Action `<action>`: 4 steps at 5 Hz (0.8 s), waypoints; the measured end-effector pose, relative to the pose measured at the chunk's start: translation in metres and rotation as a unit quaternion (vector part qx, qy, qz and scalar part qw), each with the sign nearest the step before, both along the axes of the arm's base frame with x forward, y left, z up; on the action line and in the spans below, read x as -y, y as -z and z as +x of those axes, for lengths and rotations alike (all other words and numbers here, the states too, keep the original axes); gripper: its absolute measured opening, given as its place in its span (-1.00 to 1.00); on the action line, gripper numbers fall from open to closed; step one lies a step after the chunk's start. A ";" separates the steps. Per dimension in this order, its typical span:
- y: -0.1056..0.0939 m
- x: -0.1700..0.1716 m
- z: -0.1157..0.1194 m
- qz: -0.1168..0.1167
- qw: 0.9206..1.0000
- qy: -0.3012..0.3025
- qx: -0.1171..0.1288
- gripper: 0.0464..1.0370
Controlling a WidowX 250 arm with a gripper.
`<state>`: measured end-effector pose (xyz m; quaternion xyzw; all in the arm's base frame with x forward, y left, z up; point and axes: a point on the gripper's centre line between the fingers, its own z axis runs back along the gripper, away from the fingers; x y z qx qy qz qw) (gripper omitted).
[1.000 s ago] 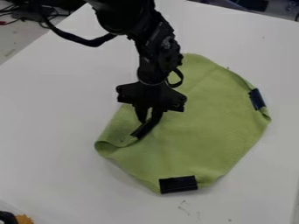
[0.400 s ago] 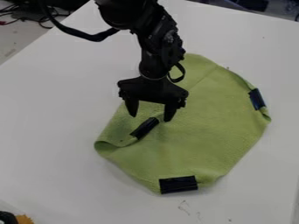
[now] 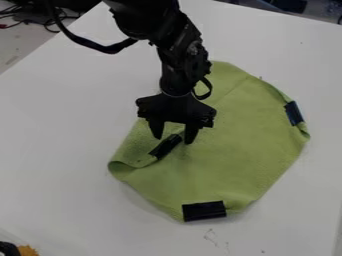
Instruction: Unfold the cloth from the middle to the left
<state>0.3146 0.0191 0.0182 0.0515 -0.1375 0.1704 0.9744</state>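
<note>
My gripper [image 3: 174, 137] hangs open over the left part of the green cloth [image 3: 227, 150], one finger on each side of the upper end of a black clip [image 3: 165, 146]. That clip sits on the corner of a flap folded inward from the cloth's left side. The fold makes a rounded curl at the lower left. Whether the fingertips touch the cloth, I cannot tell.
Two more black clips hold the cloth's edges, one at the bottom [image 3: 204, 211] and one at the right [image 3: 294, 113]. The white table [image 3: 60, 135] extends around the cloth. An orange and black object [image 3: 27, 250] is at the bottom left corner.
The gripper opened from its narrow stance at the clip and rose a little. Since then it has come down slightly, its fingers somewhat closer together. The cloth looks unmoved.
</note>
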 end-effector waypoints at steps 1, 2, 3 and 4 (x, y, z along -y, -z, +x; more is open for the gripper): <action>0.005 0.001 0.000 -0.004 1.000 0.001 -0.003 -0.36; 0.006 0.002 0.002 -0.005 1.000 0.008 -0.003 -0.76; 0.003 0.001 0.003 0.000 1.000 0.008 -0.010 -0.96; -0.021 0.001 0.000 0.031 0.999 -0.006 0.000 -0.98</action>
